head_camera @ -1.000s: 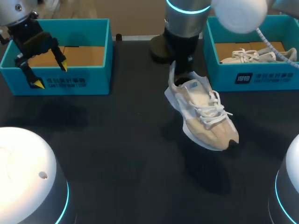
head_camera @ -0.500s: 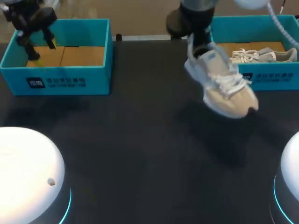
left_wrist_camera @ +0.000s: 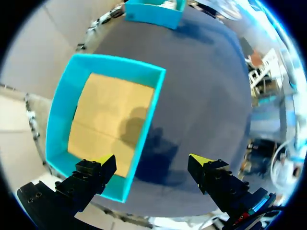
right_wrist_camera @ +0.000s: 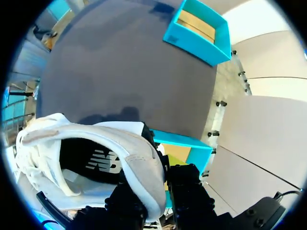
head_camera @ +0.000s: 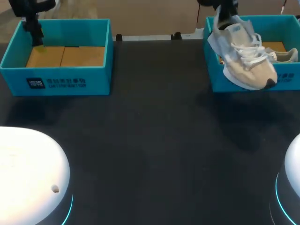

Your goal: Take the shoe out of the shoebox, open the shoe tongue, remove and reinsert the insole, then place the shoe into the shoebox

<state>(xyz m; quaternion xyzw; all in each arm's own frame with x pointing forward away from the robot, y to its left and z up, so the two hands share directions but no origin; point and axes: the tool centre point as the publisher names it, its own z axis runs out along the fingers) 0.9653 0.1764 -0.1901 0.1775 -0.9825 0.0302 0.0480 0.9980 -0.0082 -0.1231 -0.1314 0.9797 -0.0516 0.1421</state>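
A beige and white shoe (head_camera: 244,58) hangs in the air over the front wall of the right teal shoebox (head_camera: 234,82), toe pointing down and to the right. My right gripper (head_camera: 224,18) is shut on its heel collar; in the right wrist view the fingers (right_wrist_camera: 184,184) pinch the collar of the shoe (right_wrist_camera: 96,153). A second shoe (head_camera: 282,55) lies inside that box. My left gripper (head_camera: 38,44) hovers over the far left corner of the empty left shoebox (head_camera: 56,82). In the left wrist view the left gripper (left_wrist_camera: 152,163) stands open above the box wall (left_wrist_camera: 144,129).
The dark table (head_camera: 150,140) stretches between the two boxes. Both boxes have brown cardboard floors. White rounded arm bases sit at the near left (head_camera: 28,173) and near right (head_camera: 290,187) corners.
My right arm has lifted the shoe and carried it back and to the right, up to the right shoebox. My left arm has drawn back toward the far left corner.
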